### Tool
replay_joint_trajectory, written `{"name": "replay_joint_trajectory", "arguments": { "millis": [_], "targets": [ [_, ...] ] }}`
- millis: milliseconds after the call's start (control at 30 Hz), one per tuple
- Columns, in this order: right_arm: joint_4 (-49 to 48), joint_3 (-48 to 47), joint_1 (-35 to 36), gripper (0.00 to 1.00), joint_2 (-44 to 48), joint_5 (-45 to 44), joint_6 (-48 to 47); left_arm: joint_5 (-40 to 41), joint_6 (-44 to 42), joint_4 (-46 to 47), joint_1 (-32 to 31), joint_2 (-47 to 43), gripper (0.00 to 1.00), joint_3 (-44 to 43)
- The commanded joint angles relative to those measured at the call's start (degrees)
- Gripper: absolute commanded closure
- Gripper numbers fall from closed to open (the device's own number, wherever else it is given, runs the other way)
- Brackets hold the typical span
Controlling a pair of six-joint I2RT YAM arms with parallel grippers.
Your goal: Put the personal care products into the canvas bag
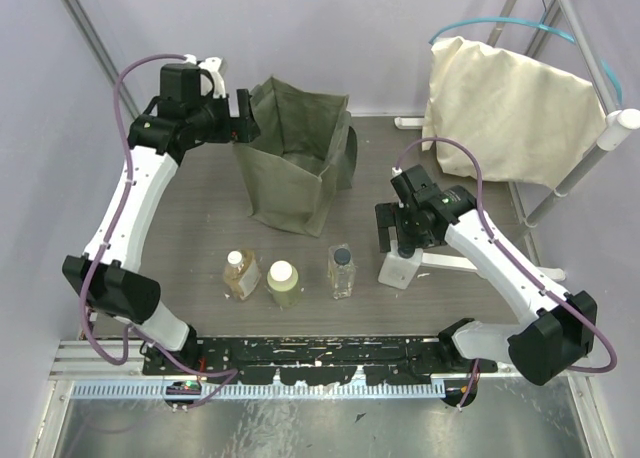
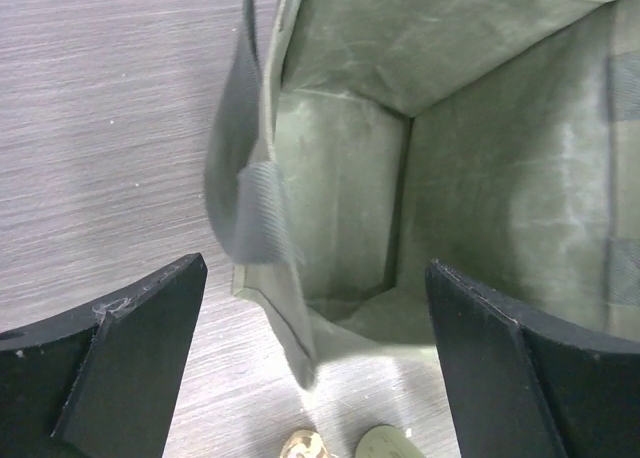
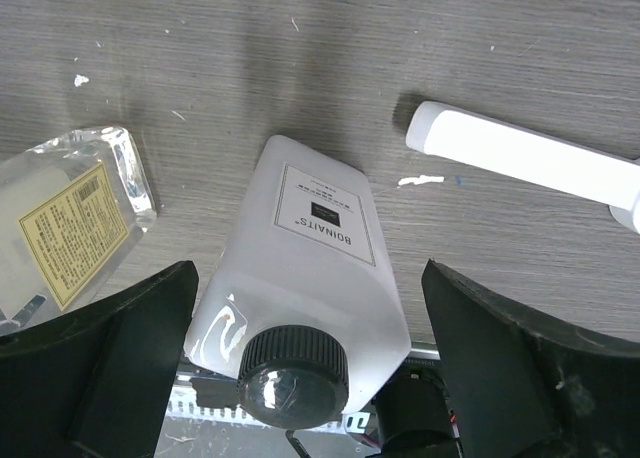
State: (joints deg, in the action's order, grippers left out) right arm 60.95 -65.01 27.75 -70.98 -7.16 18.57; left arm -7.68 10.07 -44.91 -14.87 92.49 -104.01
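The olive canvas bag (image 1: 290, 163) stands upright and open at the back centre; its inside (image 2: 420, 178) looks empty. My left gripper (image 1: 243, 118) hovers open over the bag's left rim, by a strap handle (image 2: 255, 208). Three bottles stand in a row in front: amber (image 1: 240, 274), yellow-green (image 1: 283, 283) and clear with a dark cap (image 1: 342, 270). To their right is the white bottle (image 1: 398, 268) with a dark cap (image 3: 293, 373). My right gripper (image 3: 310, 348) is open above it, a finger on each side and apart from it. The clear bottle (image 3: 65, 218) lies to its left.
A cream cloth sack (image 1: 510, 103) hangs on a white tube rack at the back right. One of the rack's feet (image 3: 530, 163) lies on the table just right of the white bottle. A metal rail (image 1: 320, 353) runs along the near edge.
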Motion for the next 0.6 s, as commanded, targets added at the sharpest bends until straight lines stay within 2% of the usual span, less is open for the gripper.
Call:
{"name": "replay_joint_trajectory", "arguments": {
  "millis": [0,100,300,567],
  "targets": [
    [2.03,-1.75,0.03,0.0,0.04,0.91,-0.99,-2.84,3.16,1.83,0.31,-5.94,0.02,-1.11],
    [3.01,-2.67,0.03,0.0,-0.66,1.94,-1.71,-1.17,3.11,3.08,0.31,-6.62,0.02,0.36],
    [7.78,-5.22,0.03,0.0,-2.4,2.77,-2.01,1.13,1.71,1.32,0.32,-0.87,0.02,2.04],
    [15.67,-8.9,0.03,0.0,-2.85,3.2,2.47,1.91,1.53,5.3,0.33,3.35,0.02,5.85]
  ]
}}
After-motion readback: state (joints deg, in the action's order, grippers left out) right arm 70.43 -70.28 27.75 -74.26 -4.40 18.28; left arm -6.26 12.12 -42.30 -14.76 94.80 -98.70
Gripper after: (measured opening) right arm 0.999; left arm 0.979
